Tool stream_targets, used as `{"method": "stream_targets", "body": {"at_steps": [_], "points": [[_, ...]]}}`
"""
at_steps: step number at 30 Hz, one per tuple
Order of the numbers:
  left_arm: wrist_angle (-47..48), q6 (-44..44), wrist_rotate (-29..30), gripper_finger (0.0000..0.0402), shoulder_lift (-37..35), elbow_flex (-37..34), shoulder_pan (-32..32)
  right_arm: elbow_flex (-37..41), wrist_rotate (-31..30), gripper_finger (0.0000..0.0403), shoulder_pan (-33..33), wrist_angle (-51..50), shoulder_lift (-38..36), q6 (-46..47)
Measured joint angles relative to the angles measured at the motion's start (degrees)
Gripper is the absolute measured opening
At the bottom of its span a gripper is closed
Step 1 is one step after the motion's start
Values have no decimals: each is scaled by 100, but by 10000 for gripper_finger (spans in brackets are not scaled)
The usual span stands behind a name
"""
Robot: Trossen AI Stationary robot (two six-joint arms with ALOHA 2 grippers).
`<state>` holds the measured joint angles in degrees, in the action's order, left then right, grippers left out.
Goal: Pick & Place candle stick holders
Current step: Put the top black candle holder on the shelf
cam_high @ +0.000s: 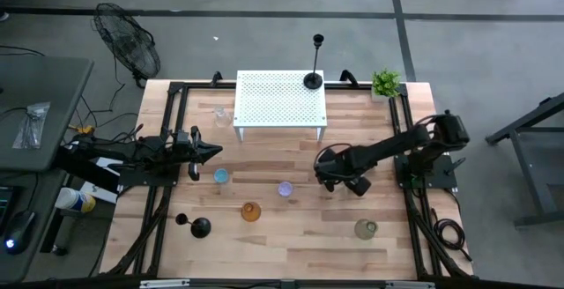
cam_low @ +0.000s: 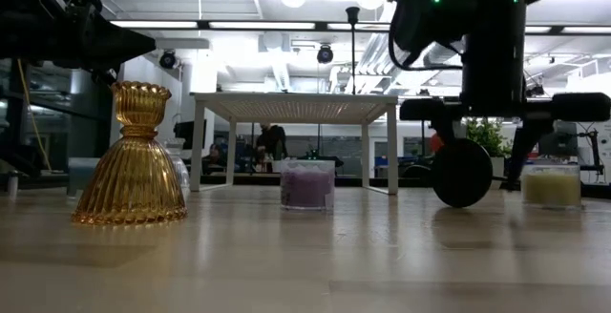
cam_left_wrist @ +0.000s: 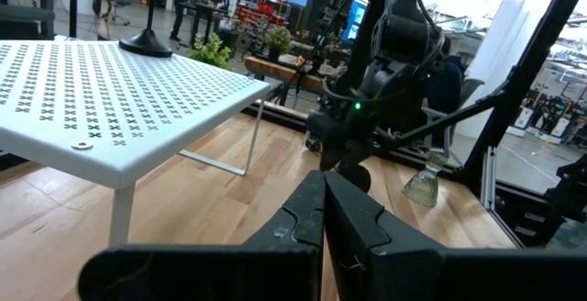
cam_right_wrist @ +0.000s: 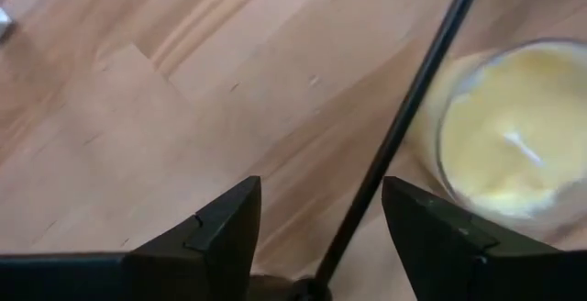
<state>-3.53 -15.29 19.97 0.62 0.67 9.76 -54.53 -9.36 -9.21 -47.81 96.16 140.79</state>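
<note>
1. Biggest risk: the right tool (cam_right_wrist: 321,187) stands open astride the thin stem of a candlestick (cam_right_wrist: 404,117) that lies on its side on the tabletop (cam_high: 291,254), with a clear gap on each side and nothing gripped. The stem is round and slim, so if the jaws close off-centre it is likely to roll or squirt out.
2. Next: the heavy base hangs off one end. A grip far along the stem would probably let the candlestick swing or pivot when lifted.
3. Smaller: a yellow glass (cam_right_wrist: 504,127) sits just beside the stem. A swinging stem or a sideways finger could knock it.
4. Least: the left tool (cam_high: 210,152) is shut and empty, well apart at the left edge.
5. Elsewhere, one candlestick (cam_high: 313,79) stands upright on the corner of the white stand (cam_high: 280,100). Another (cam_high: 198,227) lies near the front left.
6. The surface is smooth pale wood planks, which I judge slippery for round bases.
7. The room is an open workshop with ceiling lights, and a person (cam_low: 272,143) is far behind.
</note>
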Motion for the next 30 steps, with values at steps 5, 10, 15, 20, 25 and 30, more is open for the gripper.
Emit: {"method": "stream_targets", "body": {"at_steps": [5,10,15,20,25,30], "points": [[-1,0,0,1,-2,0,0,203,14,180,71,568,88,-97],[-2,0,0,1,0,0,0,222,-159,140,79,552,88,-263],[0,0,0,1,-2,0,0,222,-236,95,74,568,85,-476],[-1,0,0,1,-2,0,0,222,-402,46,76,571,83,-683],[-1,0,0,1,-1,0,0,222,-486,37,76,607,81,-1060],[0,0,0,1,0,0,0,222,-587,37,76,655,81,-1531]]}}
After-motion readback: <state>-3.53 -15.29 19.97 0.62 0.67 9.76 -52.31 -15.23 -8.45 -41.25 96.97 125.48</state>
